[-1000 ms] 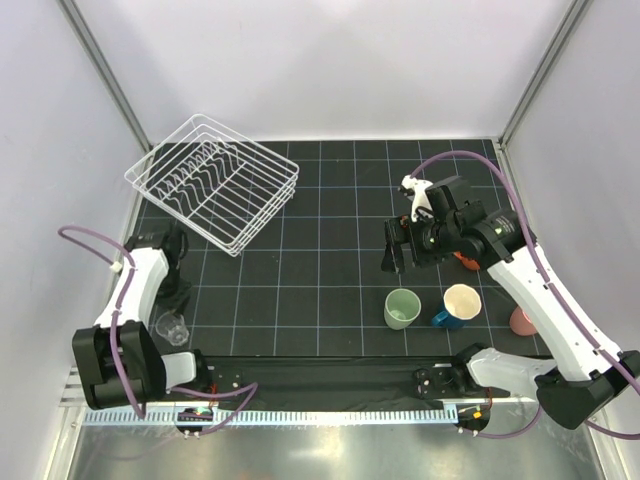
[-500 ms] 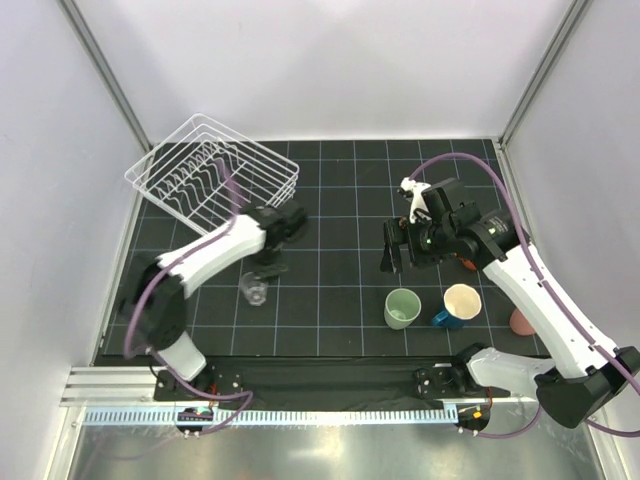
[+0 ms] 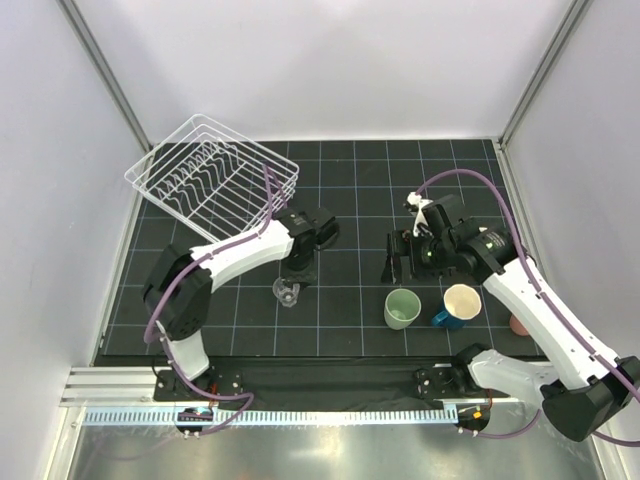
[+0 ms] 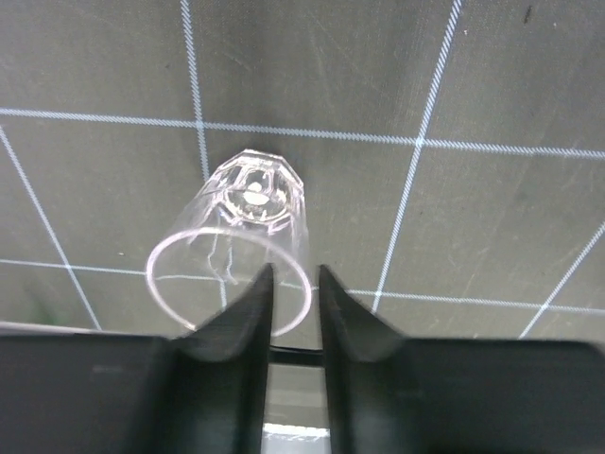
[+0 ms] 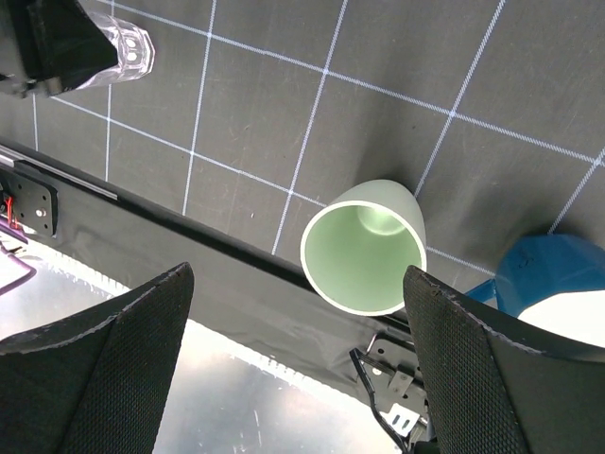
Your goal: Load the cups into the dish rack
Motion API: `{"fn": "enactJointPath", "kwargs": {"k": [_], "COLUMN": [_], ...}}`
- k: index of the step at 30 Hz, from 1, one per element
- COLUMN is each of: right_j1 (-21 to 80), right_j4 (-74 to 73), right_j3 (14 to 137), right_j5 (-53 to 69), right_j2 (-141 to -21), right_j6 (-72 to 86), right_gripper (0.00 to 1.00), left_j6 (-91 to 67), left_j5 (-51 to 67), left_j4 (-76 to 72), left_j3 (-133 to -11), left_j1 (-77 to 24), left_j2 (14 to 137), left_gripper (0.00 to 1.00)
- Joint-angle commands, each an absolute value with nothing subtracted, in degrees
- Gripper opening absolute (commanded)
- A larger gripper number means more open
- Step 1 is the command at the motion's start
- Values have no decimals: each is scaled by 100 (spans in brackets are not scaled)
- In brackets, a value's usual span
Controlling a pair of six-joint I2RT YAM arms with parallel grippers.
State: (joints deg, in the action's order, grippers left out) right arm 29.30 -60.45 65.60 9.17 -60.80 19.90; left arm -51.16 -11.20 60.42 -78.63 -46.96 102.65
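Clear faceted glass tumbler (image 3: 287,292) has moved. Top view: a second ago it sat by the table's near-left edge. The left hand (image 3: 298,268) has carried it to mid-table (image 3: 340,200), just off the near corner of the white wire dish rack (image 3: 181,215). No cups show in the rack. The right hand (image 3: 400,256) has barely shifted and hovers beside the pale green cup (image 3: 402,308). The dark blue mug with cream inside (image 3: 457,305) stands untouched next to that cup.

Left wrist: the hand (image 4: 295,274) is nearly clenched, with the tumbler's (image 4: 236,246) rim wall loose in the narrow gap. The glass stands upright on the table.

Right wrist: the hand (image 5: 295,284) is fully released. The green cup (image 5: 364,246) is below, between the fingers, ungrasped. The blue mug (image 5: 558,284) is at the frame edge.

My read: first cup set down at mid-table, not in the rack. Rim pinch could slip.
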Motion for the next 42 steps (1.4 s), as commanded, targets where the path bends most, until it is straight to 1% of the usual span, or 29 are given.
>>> {"fn": "enactJointPath", "kwargs": {"k": [1,3,5,6,8,9,12,13,19,25,33,36,40,42], "right_j1": [2962,2962,2953,2962,2971,2997,3155,3207,3910,4368,4386,4561,4948,5132], "right_j4": [-5827,-5792,-5740,-5713,-5643,-5634,-5572,-5546,-5397,-5300,-5115,-5010,-4808,-4764], "right_j3": [6574,6609,6636,6662,6688,6732,6898,6943,7514,8156,8358,8358,8516,8639], "right_j5": [967,975,1028,1063,1169,1178,1073,1037,967,1099,1213,1169,1143,1099], "right_j2": [-6135,-6205,-6266,-6301,-6424,-6477,-6688,-6749,-7637,-8419,-8639,-8885,-9307,-9562], "right_j6": [2083,2074,2092,2092,2171,2214,2337,2364,2514,2487,2513,2619,2812,2856], "right_gripper": [91,91,91,91,91,91,91,91,90,89,90,87,78,76], "left_j6": [-4975,-4957,-4940,-4922,-4904,-4896,-4817,-4756,-4676,-4650,-4781,-4825,-4729,-4694], "left_j5": [-1151,-1300,-1327,-1318,-1257,-1248,-1336,-1362,-1801,-1696,-1696,-1731,-1845,-1881], "left_j4": [5888,5950,6011,6020,6099,6134,6240,6249,6302,6249,6346,6354,6442,6548], "left_j3": [-7770,-7743,-7708,-7708,-7699,-7708,-7708,-7708,-7682,-7620,-7550,-7550,-7690,-7778], "left_j1": [-4667,-4667,-4676,-4667,-4667,-4667,-4667,-4676,-4597,-4184,-3990,-3990,-3981,-3973], "left_j2": [9748,9493,9326,9273,9115,9053,8598,8413,6973,6110,5731,5643,5607,5616], "left_gripper": [27,37,43,50,57,64,75,77,78,78,79,79,78,78]}}
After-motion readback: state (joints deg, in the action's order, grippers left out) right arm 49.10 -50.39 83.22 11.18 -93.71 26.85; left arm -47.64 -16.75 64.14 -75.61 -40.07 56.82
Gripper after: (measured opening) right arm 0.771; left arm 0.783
